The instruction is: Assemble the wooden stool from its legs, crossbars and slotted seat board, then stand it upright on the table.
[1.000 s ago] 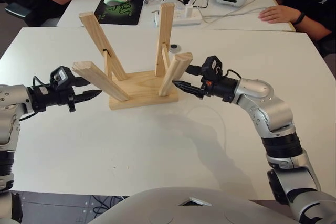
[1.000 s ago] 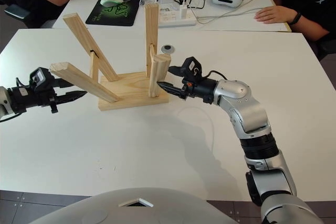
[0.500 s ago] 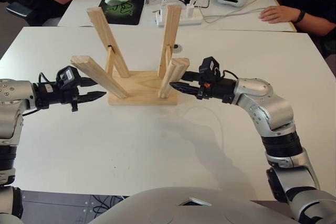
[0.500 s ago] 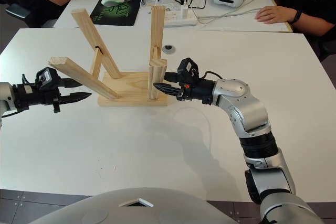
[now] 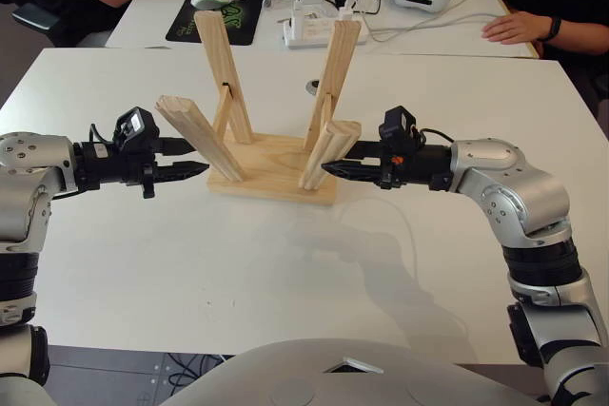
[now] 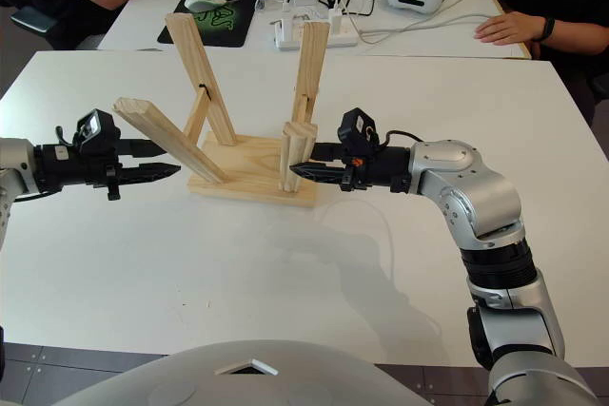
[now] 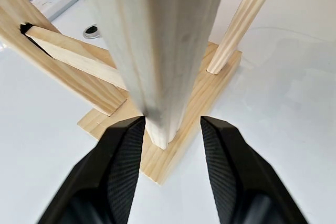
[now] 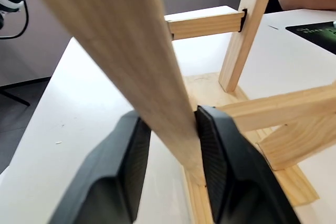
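The pale wooden stool (image 5: 273, 157) is built but inverted. The left gripper (image 5: 196, 158) loosely straddles the near-left leg (image 5: 193, 132). The right gripper (image 5: 332, 160) pinches the near-right leg (image 5: 326, 150).

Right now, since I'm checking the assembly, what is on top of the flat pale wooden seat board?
Four pale wooden legs stand on the seat board, leaning outward; short crossbars link them in pairs. Its face against the white table is hidden.
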You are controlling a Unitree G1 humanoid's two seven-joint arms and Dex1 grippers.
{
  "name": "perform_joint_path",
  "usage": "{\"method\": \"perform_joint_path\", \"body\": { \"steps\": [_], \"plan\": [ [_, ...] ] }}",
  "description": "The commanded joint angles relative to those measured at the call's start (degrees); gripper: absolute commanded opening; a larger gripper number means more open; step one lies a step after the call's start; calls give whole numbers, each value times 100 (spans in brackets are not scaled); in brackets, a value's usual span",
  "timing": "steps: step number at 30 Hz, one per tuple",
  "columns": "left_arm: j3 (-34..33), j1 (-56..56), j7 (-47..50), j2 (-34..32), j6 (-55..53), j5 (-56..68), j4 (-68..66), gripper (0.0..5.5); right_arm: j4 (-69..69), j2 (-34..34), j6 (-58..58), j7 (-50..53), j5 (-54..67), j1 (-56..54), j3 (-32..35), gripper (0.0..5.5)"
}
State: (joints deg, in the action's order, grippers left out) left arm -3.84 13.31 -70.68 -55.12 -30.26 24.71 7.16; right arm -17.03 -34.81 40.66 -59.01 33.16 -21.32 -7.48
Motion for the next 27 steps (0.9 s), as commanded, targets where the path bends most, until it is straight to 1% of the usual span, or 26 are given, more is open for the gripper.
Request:
{"method": "perform_joint_path", "body": {
  "steps": [1, 3, 7, 8, 9, 12, 15, 17, 19, 20, 21, 23, 27],
  "plan": [
    [92, -610, -502, -432, -540, 479, 919, 194, -476, -186, 583, -398, 766, 169, 40, 132],
    [-109, -1069, -617, -706, -1040, 883, 1510, 194, -691, -373, 847, -539, 1097, 260, 164, 132],
    [-889, -1569, -695, -1072, -2245, 2267, 2722, 194, -1115, -951, 1097, -925, 1535, 754, 465, 132],
    [-1029, -1645, -698, -1157, -2457, 2514, 2963, 194, -1226, -1103, 1084, -970, 1517, 935, 514, 132],
    [-1070, -1757, -712, -1264, -2500, 2486, 3121, 194, -1312, -1174, 1113, -934, 1550, 1078, 579, 132],
    [-911, -2243, -725, -1559, -2005, 1603, 3144, 194, -1785, -1277, 1183, -666, 1750, 1551, 839, 132],
    [-784, -3087, -674, -1763, -1333, 721, 3038, 194, -2397, -1426, 1139, -283, 1779, 2321, 1206, 132],
    [-841, -3685, -671, -1761, -954, 292, 3089, 194, -2777, -1540, 1067, -48, 1665, 2824, 1353, 132],
    [-984, -4154, -654, -1623, -806, 145, 3185, 194, -2937, -1412, 1145, 444, 1740, 3065, 1496, 132],
    [-1050, -4365, -662, -1568, -737, 91, 3226, 194, -3000, -1419, 1083, 585, 1634, 3170, 1501, 168],
    [-1114, -4542, -670, -1532, -708, 69, 3266, 214, -3009, -1439, 1109, 631, 1737, 3249, 1532, 177],
    [-1211, -4743, -699, -1470, -677, 101, 3341, 232, -3014, -1595, 894, 470, 1581, 3392, 1499, 211],
    [-1242, -4734, -725, -1488, -550, 75, 3205, 281, -2812, -1568, 510, 387, 1363, 3365, 1460, 262]
  ]
}}
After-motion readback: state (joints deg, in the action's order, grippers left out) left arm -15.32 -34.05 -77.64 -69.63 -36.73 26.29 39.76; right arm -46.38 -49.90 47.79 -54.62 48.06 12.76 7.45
